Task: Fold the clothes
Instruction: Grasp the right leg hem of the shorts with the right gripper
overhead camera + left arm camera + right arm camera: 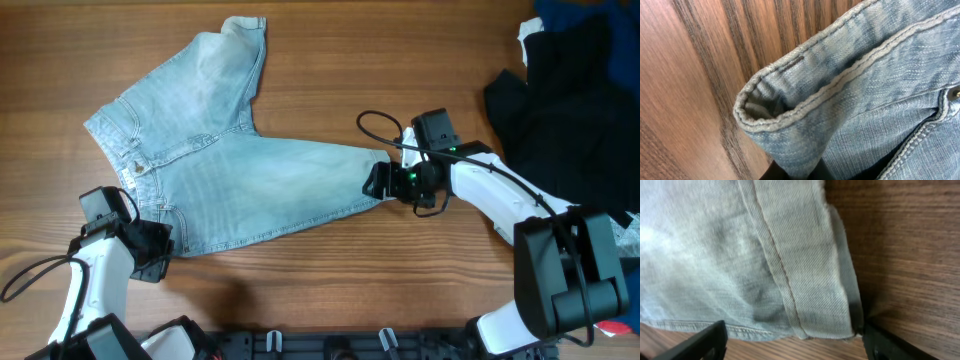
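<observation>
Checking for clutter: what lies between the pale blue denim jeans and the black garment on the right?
Overhead view: only the right gripper, its white cabled arm and bare wooden table.

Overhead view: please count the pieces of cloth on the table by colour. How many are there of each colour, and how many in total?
pale blue jeans: 1
black garment: 1
dark blue cloth, cut off by the picture's top edge: 1
Total: 3

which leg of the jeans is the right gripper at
The jeans leg stretched flat toward the right, its hem between the right gripper's open fingers. The other leg points to the table's far edge, away from it.
</observation>
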`<action>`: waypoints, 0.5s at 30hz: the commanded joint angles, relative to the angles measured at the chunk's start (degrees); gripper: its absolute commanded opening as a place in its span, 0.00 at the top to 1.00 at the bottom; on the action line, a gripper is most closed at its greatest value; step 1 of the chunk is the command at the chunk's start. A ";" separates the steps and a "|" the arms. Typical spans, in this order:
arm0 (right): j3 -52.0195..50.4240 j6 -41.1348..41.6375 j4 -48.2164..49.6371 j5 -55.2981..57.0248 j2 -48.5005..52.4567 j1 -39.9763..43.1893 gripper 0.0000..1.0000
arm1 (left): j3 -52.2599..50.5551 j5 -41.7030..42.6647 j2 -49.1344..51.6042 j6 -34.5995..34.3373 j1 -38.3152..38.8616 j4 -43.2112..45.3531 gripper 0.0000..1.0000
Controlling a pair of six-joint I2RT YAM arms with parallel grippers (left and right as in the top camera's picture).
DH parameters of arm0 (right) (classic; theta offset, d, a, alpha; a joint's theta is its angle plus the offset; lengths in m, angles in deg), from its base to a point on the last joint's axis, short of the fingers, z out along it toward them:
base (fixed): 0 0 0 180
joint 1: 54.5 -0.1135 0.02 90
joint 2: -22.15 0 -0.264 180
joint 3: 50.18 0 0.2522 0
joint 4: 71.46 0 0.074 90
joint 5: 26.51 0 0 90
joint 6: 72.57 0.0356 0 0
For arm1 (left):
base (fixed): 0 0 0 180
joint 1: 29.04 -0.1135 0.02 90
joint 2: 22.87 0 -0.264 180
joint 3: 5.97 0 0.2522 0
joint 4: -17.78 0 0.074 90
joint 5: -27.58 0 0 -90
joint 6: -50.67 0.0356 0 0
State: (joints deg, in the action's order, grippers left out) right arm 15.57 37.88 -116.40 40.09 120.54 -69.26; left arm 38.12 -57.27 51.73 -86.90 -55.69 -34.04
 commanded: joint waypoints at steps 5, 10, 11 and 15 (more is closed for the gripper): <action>-0.37 2.21 0.85 1.46 1.64 -0.28 0.29 | -0.76 -2.03 -0.57 0.94 -0.46 -0.63 0.94; -0.37 2.23 1.81 1.49 1.64 -0.28 0.62 | -0.76 -2.05 -0.57 0.96 -0.46 -0.63 0.94; -0.35 2.19 1.92 1.51 1.64 -0.28 0.65 | -0.76 -2.05 -0.57 0.96 -0.46 -0.63 0.94; -0.37 2.10 1.97 2.29 1.64 -0.26 0.86 | -0.76 -2.05 -0.57 0.96 -0.46 -0.87 0.94</action>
State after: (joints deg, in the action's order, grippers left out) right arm 15.46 40.30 -114.48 41.03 121.39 -69.37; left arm 38.12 -57.27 51.73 -86.72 -55.69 -34.24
